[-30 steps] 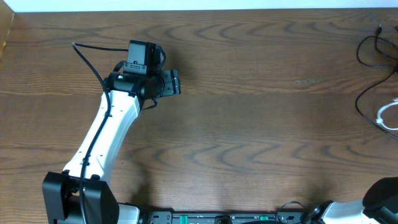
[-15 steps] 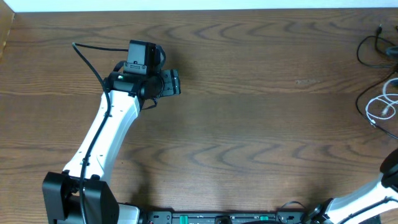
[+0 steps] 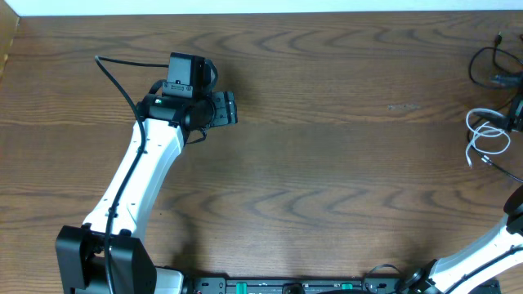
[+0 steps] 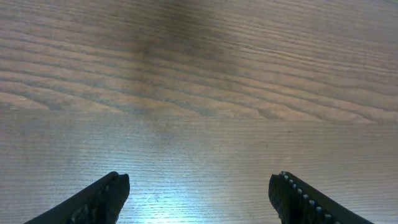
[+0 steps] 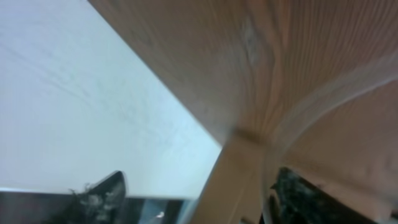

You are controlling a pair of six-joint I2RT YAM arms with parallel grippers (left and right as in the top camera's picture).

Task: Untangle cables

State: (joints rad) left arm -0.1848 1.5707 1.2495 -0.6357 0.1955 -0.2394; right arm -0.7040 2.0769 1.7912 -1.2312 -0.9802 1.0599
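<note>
The white cable (image 3: 479, 133) hangs in loose loops from my right gripper, over the table's right side. The black cable (image 3: 474, 62) loops just behind it, and another black strand (image 3: 500, 169) runs in front. My right gripper (image 3: 516, 114) barely shows at the right edge, beside the white loops. In the blurred right wrist view its jaws (image 5: 199, 186) stand wide apart, and the white cable (image 5: 323, 99) arcs past the right finger (image 5: 305, 199). My left gripper (image 3: 229, 108) is far from both cables. It is open and empty over bare wood (image 4: 199, 193).
The brown wooden table (image 3: 343, 163) fills the overhead view. Its far edge meets a white surface (image 3: 270, 6). The right wrist view shows the table edge and white floor (image 5: 93, 93). A thick black robot wire (image 3: 118, 77) trails from the left arm.
The white cable has moved left and bunched into tighter loops near the right edge. The right arm has shifted at the bottom right corner. The left arm has not moved.
</note>
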